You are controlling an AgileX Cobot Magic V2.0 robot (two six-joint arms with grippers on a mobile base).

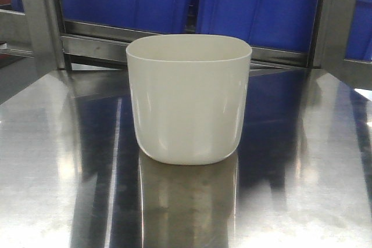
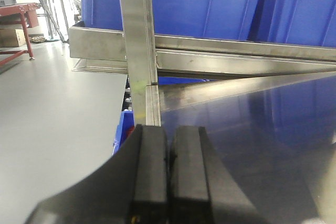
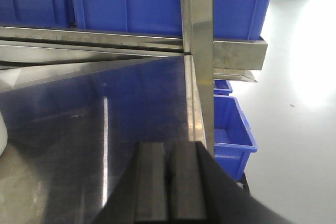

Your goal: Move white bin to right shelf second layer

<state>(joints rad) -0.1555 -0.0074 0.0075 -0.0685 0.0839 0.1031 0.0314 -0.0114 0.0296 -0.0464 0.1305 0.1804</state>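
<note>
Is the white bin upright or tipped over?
Upright: the white bin rests on its base on the steel tabletop, with its open rim level on top.

— Is it bright?
— Evenly lit, seemingly from overhead. The steel tabletop (image 1: 302, 190) throws back long white streaks and takes a blue cast from the blue crates (image 1: 256, 10).
— Glare?
— Strongest on the floor (image 3: 299, 93) in the right wrist view, which is washed almost white.
— Shadows?
— Faint. The white bin (image 1: 189, 103) carries soft vertical highlights, and beneath it sits a dull mirror image, not a hard shadow.
— Sharpness?
— The front view is slightly soft and grainy. In the wrist views the left gripper (image 2: 168, 145) and right gripper (image 3: 168, 156) sit near the lens, dark and short on detail.
</note>
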